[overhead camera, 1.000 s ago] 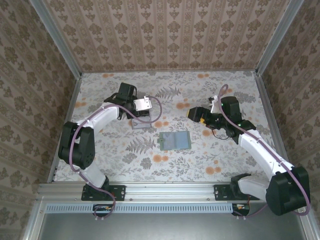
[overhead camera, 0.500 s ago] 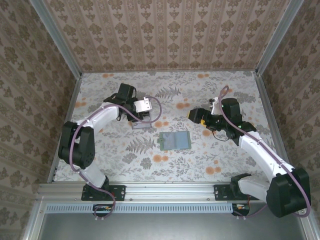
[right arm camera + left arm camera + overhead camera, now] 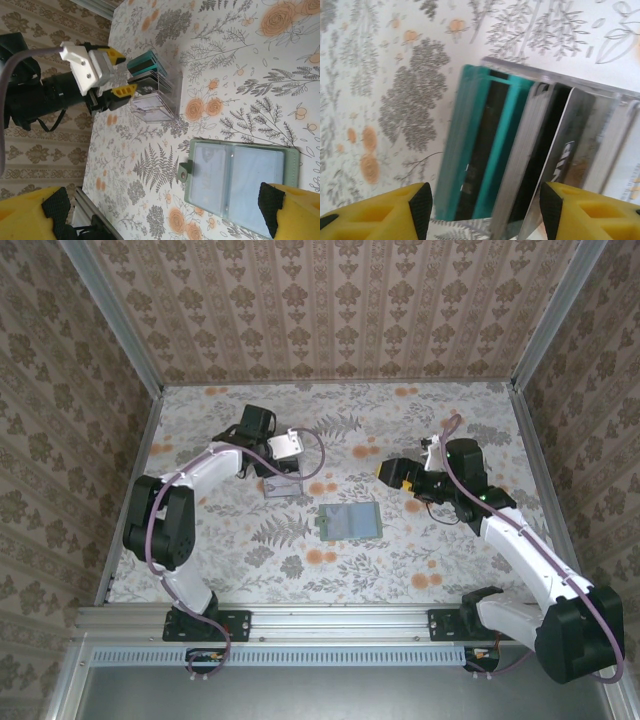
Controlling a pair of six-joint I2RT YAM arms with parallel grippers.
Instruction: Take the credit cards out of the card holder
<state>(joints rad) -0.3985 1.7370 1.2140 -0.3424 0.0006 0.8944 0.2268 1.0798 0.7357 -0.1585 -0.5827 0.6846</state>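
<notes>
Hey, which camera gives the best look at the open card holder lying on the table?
The right wrist view: the card holder lies open and large there, both inner panels and the snap tab clear. The top external view shows the card holder small, mid-table. The left wrist camera faces the stacked cards instead.

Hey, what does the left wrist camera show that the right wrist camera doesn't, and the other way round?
Left wrist adds a close look at the credit cards. They stand on edge, teal ones with a dark band on the left and pale grey ones on the right. Right wrist adds the card holder, lying open and flat with its clasp tab out, between the open right pincer's yellow tips. Both share the open left pincer, the cards in their clear tray, and the floral table.
</notes>
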